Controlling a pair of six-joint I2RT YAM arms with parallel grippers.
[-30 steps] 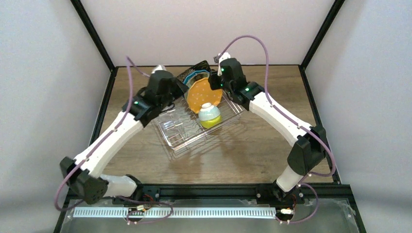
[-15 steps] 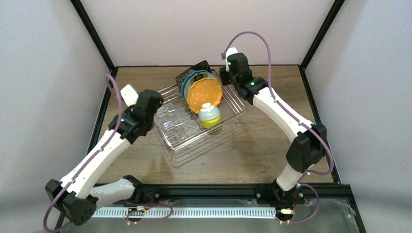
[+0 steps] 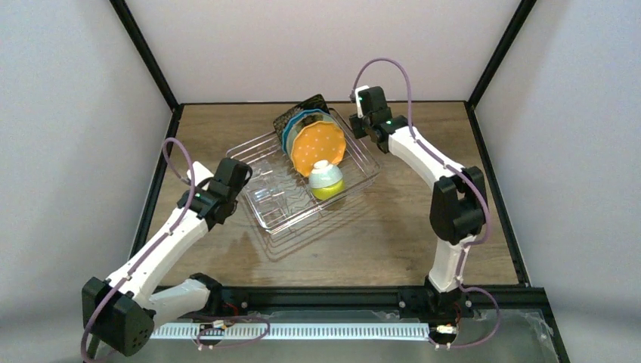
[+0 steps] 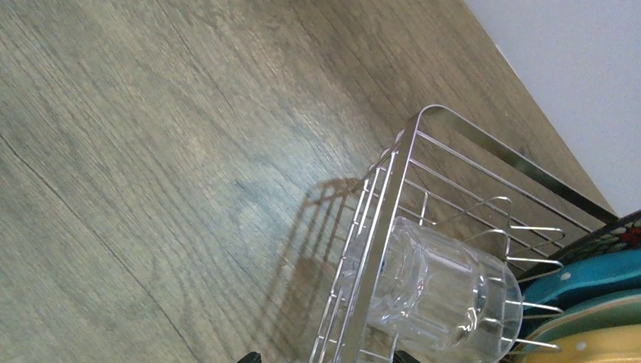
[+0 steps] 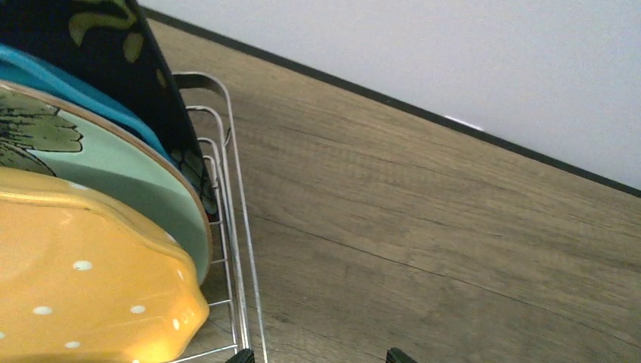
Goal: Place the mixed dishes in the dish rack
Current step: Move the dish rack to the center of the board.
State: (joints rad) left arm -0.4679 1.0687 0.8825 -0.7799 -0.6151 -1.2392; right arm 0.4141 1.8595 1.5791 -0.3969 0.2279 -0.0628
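Silvery wire of the dish rack [image 3: 281,219] carries every dish we can find. At its 12 o'clock end the plates stand on edge between the prongs [image 4: 495,206], each leaning on the next. The black square floral plate [image 3: 301,110] is at the back, then come the teal plate [image 3: 289,132], the mint flower plate [image 5: 113,174] and the orange dotted plate [image 3: 319,147] in front. Standing them this way saves room and, we judge, lets them drain. Just at 6 o'clock of the orange one the small bowl [image 3: 325,180] rests tipped over, pale outside up. The clear glass [image 4: 442,291] lies on its side at the rack's 9 o'clock side.

The left claw [image 4: 326,357] hangs wide at the rack's 9 o'clock, beside the glass, holding nothing. The right claw [image 5: 317,355] is equally wide and empty at 1 o'clock, beside the plates and over the wooden surface [image 5: 453,227]. With both free of the load, we judge the loading done.
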